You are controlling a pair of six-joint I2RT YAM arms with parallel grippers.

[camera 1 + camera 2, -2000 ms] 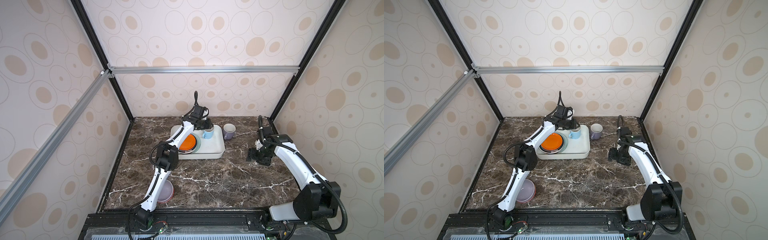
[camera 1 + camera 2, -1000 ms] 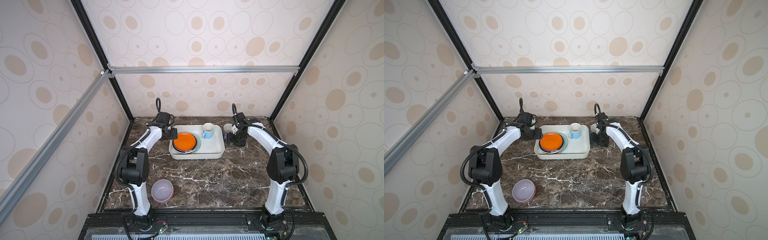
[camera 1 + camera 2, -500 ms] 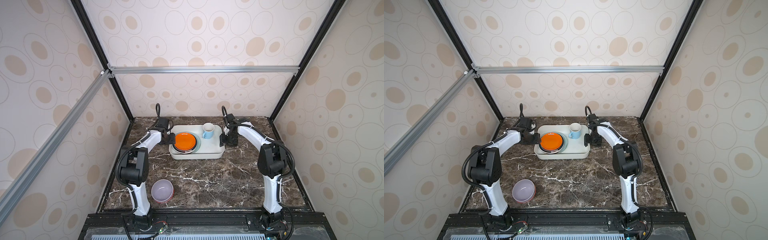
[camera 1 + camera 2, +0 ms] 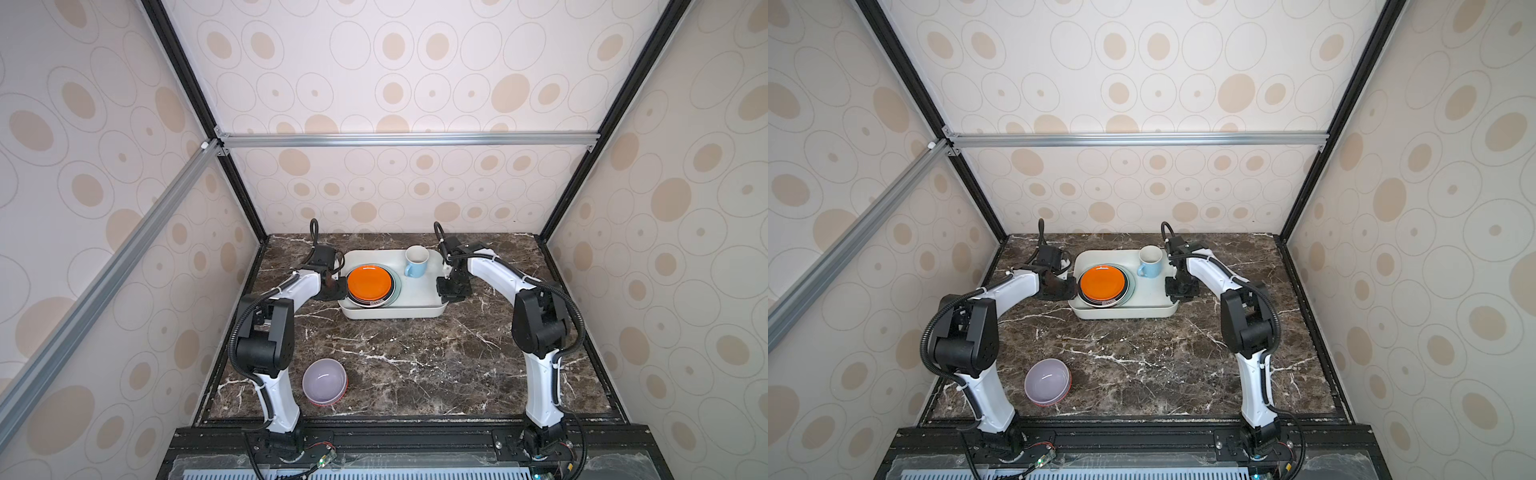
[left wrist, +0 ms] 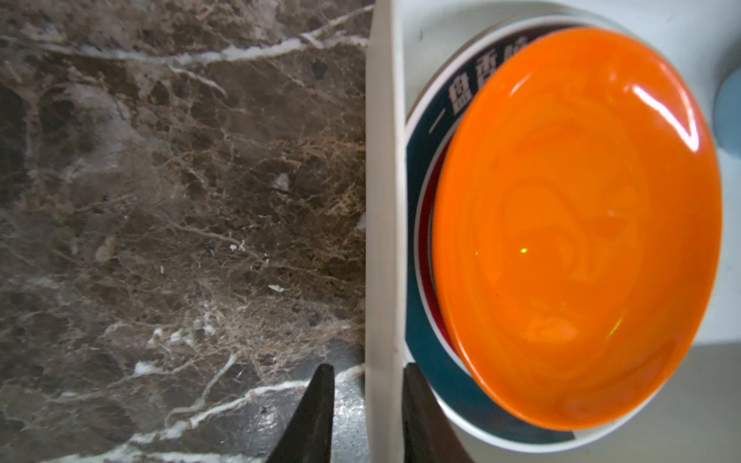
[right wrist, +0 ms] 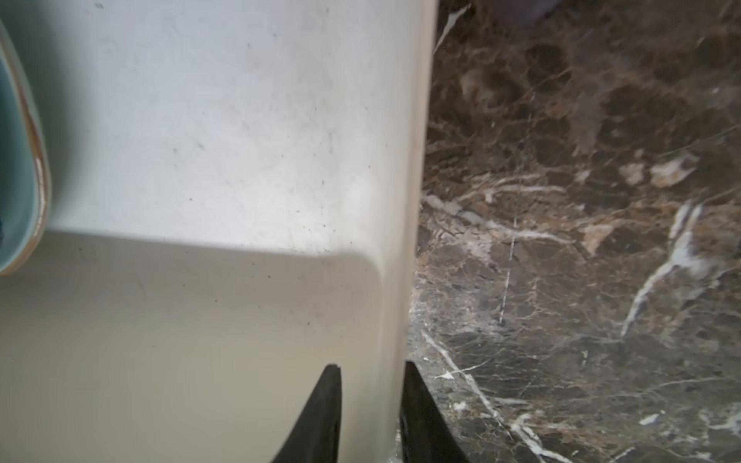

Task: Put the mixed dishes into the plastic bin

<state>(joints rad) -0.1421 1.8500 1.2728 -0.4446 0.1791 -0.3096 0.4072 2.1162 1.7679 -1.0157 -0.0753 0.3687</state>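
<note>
Off-white plastic bin [image 4: 390,312] sits mid-way along the table's [image 4: 415,353] far edge. It holds a plate stack [image 4: 394,286] topped by the orange plate [image 4: 370,281], and the blue mug [image 4: 416,262] near its far right corner. My left gripper [image 5: 365,373] straddles its left rim, not clamped: marble shows between one jaw and the rim. My right gripper [image 6: 371,368] straddles the right rim; I cannot tell whether it grips. The lavender bowl [image 4: 324,380] sits near the front left corner.
</note>
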